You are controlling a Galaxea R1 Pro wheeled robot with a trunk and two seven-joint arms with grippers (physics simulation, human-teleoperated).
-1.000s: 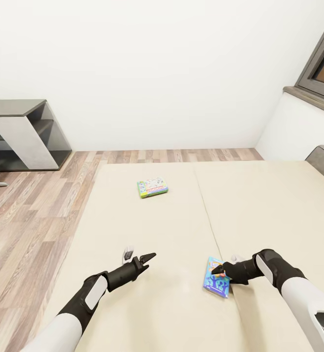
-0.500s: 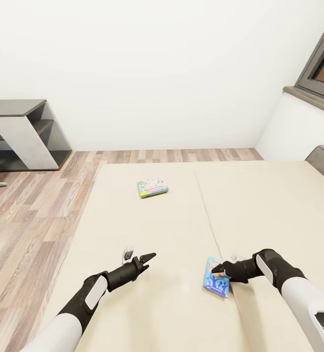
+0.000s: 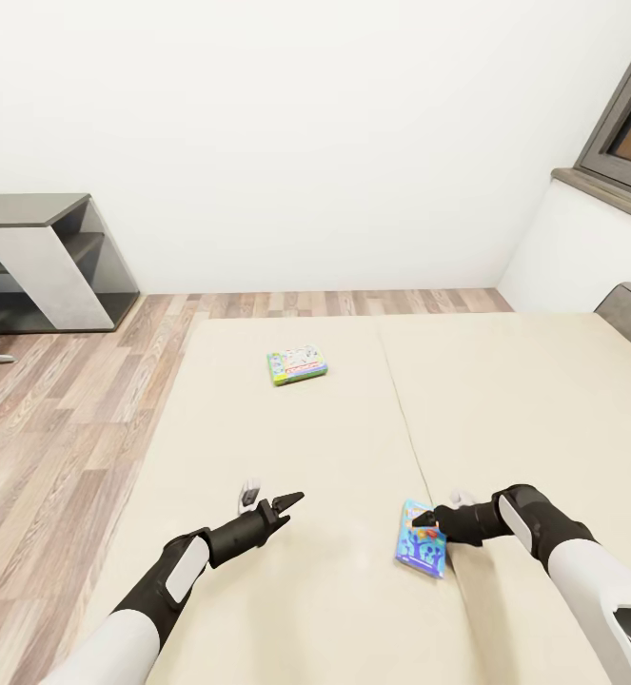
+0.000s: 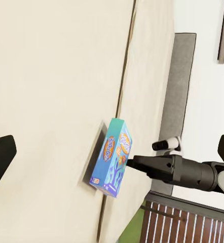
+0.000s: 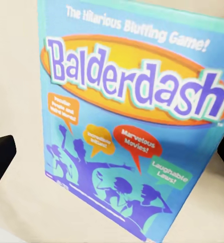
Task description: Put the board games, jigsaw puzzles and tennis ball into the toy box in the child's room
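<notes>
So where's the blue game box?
In the head view, the blue game box lies on the bed, near its front, right at the right gripper.

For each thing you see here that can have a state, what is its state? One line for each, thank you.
Blue game box: lying flat on the bed, not gripped, lid closed.
Green game box: lying flat farther up the bed, untouched.
Right gripper: open, over the blue box, fingers on either side of it in the right wrist view.
Left gripper: open, empty, over bare mattress.
Bed: holding both game boxes.
</notes>
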